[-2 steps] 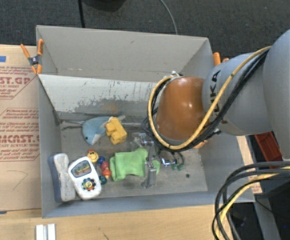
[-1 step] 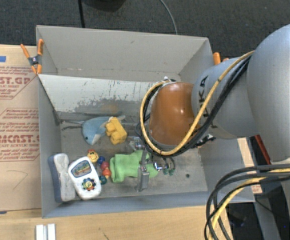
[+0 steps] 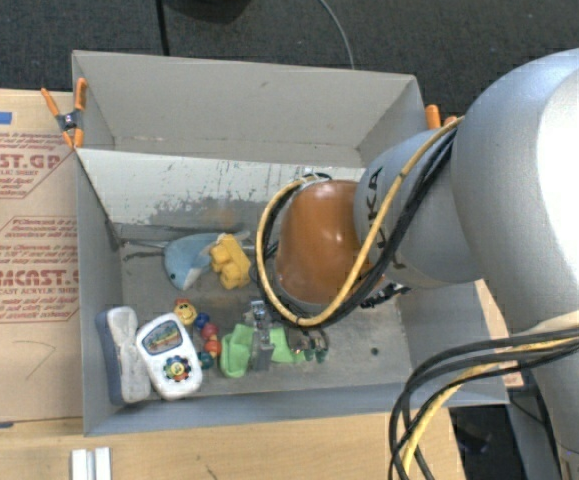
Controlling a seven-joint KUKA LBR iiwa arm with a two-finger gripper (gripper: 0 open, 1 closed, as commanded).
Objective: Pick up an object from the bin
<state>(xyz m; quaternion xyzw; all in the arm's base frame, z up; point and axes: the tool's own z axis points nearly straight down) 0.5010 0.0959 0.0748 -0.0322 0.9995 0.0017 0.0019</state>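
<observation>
The gripper (image 3: 261, 330) stood low over a green plastic toy (image 3: 235, 354), which lay just right of the white toy phone (image 3: 170, 354) in the bin (image 3: 239, 98). Whether it was open or closed could not be told. A good grasp probably needed it centred on the green toy's narrow middle, clear of the phone.

Counted:
- one green toy
- one phone
- one pale pad (image 3: 124, 353), left of the phone
- one blue soft toy (image 3: 186, 259) and one yellow toy (image 3: 231, 260), beyond the phone
- perhaps four small bright beads (image 3: 197, 324), just beside the phone

arm (image 3: 514, 188): grey, reaches in from right, bent downward. orange cover (image 3: 314, 240) on wrist; yellow-black cables (image 3: 262, 243) looped round it. gripper (image 3: 261, 334): lowered, pointing down.
</observation>
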